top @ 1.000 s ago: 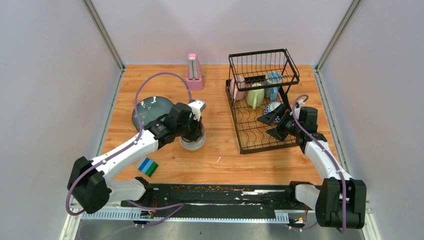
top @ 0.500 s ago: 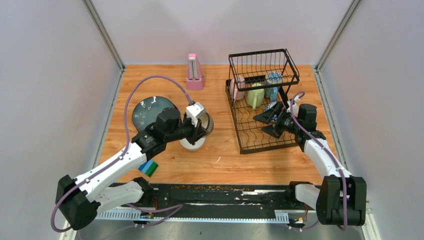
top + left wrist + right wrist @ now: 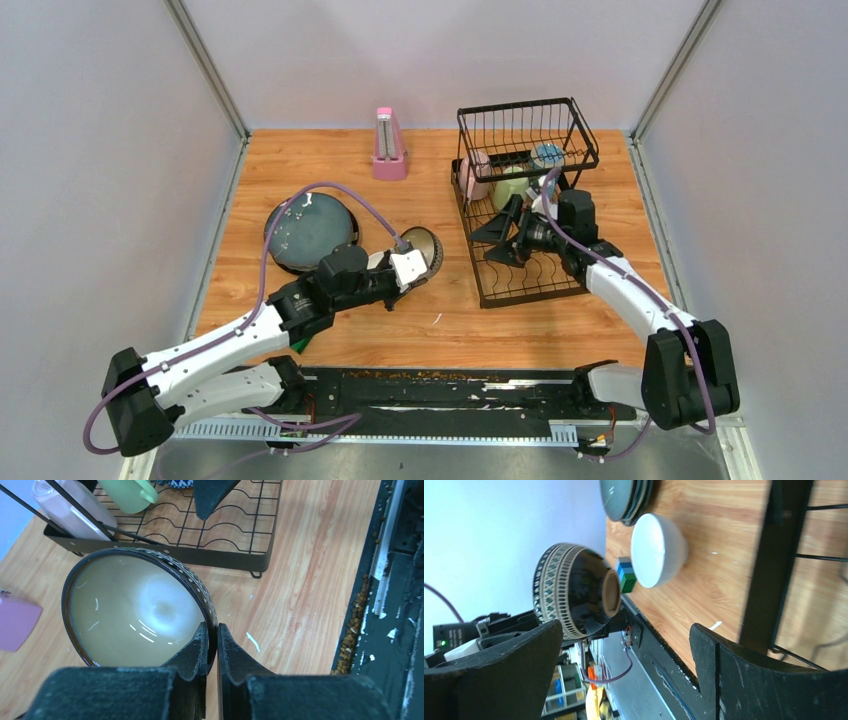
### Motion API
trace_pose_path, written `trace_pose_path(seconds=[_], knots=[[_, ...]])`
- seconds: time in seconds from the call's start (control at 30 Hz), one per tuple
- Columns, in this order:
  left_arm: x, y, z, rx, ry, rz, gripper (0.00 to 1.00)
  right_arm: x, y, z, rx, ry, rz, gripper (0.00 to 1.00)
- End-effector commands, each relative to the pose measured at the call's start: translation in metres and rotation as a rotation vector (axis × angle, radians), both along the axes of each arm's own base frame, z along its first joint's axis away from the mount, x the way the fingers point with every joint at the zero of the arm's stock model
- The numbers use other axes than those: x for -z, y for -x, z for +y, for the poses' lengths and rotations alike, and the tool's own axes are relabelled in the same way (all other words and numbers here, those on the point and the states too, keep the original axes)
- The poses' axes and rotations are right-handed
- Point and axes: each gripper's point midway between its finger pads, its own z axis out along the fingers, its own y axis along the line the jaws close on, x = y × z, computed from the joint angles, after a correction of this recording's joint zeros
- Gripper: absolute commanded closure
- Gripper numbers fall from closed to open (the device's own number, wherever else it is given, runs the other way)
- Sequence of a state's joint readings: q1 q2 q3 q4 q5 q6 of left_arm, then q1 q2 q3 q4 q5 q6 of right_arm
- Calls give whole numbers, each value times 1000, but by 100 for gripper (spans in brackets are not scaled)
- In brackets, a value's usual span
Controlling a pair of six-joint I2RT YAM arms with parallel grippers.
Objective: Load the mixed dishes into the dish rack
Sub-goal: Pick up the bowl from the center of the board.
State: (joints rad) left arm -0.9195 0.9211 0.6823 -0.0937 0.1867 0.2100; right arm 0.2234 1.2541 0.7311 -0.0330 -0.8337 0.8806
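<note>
Dark brown bowl (image 3: 130, 610) is pinched at its rim by the left pincer (image 3: 212, 630); right pincer (image 3: 497, 241) gapes empty.

The left arm lay low, stretched from the surface's near-left corner toward its middle. The left gripper (image 3: 212, 628) had its fingers pinched tight on the rim of the dark brown bowl (image 3: 135, 610). The right arm reached from the near-right corner, wrist turned leftward, and the right gripper (image 3: 482, 248) had its fingers spread wide and empty.
</note>
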Motion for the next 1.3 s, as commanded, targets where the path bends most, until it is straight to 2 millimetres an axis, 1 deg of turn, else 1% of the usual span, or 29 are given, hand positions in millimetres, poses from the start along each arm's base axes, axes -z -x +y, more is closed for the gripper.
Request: trace_pose_path(seconds=[0.0,0.1,0.23,0.53,0.67,0.8,1.07,1.17,1.27], knots=[[-48,-17,-11,-15,87,-188,100,-48,2,31,-98,-92,-133,1],[-48,-17,-12,-20,87,-186,100,-54,7,42,-135,-105,-146,1],[-48,-16,-11,-22,87,-183,100,-57,13,54,-185,-118,-154,0],[-48,-16,-12,-18,88,-180,100,-47,22,84,-295,-118,-110,1],[-49,-15,-12,-16,88,-180,100,-43,24,95,-324,-123,-92,4],[-48,-15,-11,-21,86,-174,100,-42,25,100,-343,-141,-78,11],[-47,-15,-12,-21,87,-165,100,-44,27,102,-341,-173,-88,24],[-47,-14,-13,-19,89,-162,100,-44,25,101,-320,-166,-93,23],[-48,-14,-15,-13,93,-160,100,-43,25,102,-322,-165,-95,13]])
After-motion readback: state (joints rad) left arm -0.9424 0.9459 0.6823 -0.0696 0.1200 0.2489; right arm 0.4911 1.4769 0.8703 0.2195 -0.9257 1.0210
